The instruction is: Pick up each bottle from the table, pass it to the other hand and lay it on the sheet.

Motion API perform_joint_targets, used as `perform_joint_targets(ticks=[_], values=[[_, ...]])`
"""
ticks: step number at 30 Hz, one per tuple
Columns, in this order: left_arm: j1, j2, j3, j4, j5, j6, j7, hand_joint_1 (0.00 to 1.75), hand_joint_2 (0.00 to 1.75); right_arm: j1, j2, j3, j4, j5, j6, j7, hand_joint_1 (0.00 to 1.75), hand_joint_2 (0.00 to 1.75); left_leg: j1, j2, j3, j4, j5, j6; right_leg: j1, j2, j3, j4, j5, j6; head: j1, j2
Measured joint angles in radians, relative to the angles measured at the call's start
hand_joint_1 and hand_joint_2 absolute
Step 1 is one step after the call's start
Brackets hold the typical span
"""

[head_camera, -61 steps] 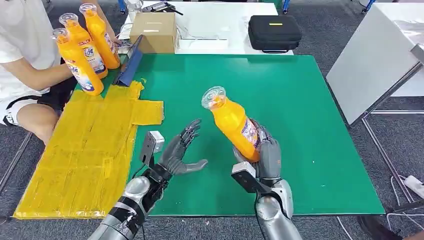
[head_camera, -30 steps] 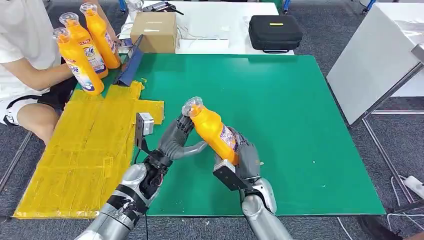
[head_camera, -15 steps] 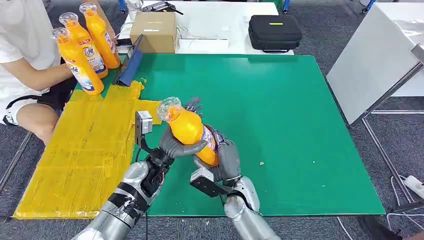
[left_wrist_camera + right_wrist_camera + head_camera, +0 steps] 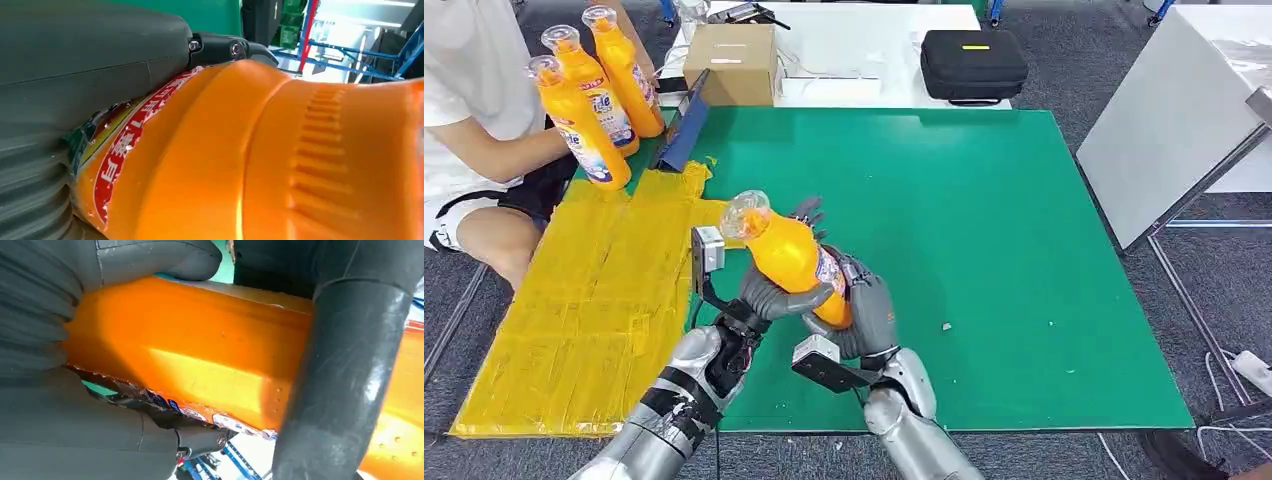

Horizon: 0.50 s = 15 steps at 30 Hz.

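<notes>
Orange plastic bottle [image 4: 789, 260], clear cap tilted toward yellow sheet [image 4: 594, 300], gripped jointly: left hand [image 4: 779, 290] fingers around middle, right hand [image 4: 859, 310] around base.

Your head view is bright, evenly lit from overhead; shadows on the green mat [image 4: 1024, 250] are soft and short. Both wrist views sit too close: the orange bottle [image 4: 260, 160] blurs, with a glare streak along its side. Background beyond it is overexposed white.
</notes>
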Motion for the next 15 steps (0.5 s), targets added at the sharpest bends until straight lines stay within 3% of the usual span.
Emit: perform_joint_targets(ticks=[4, 5, 6, 15], values=[[0.001, 0.0, 0.0, 0.0, 0.0, 0.002, 0.0, 0.0, 1.75, -0.001, 0.0, 0.003, 0.0, -0.002, 0.0, 0.0, 1.75, 1.75, 0.0, 0.0, 0.0, 0.0, 0.0, 0.0, 0.0, 0.0, 0.0, 0.0, 0.0, 0.0, 0.0, 0.0], [0.001, 0.0, 0.0, 0.0, 0.0, 0.002, 0.0, 0.19, 1.75, -0.001, 0.0, 0.004, 0.0, -0.002, 0.0, 0.0, 1.75, 1.75, 0.0, 0.0, 0.0, 0.0, 0.0, 0.0, 0.0, 0.0, 0.0, 0.0, 0.0, 0.0, 0.0, 0.0], [0.002, 0.0, 0.0, 0.0, 0.0, 0.002, 0.0, 1.75, 1.75, -0.001, 0.0, 0.005, 0.0, -0.002, 0.0, 0.0, 1.75, 1.75, 0.0, 0.0, 0.0, 0.0, 0.0, 0.0, 0.0, 0.0, 0.0, 0.0, 0.0, 0.0, 0.0, 0.0], [0.036, -0.001, 0.009, -0.044, -0.021, 0.099, -0.035, 1.75, 1.75, -0.011, 0.0, 0.029, 0.023, -0.029, -0.002, 0.001, 1.75, 1.75, 0.0, 0.0, 0.0, 0.0, 0.0, 0.0, 0.0, 0.0, 0.0, 0.0, 0.0, 0.0, 0.0, 0.0]])
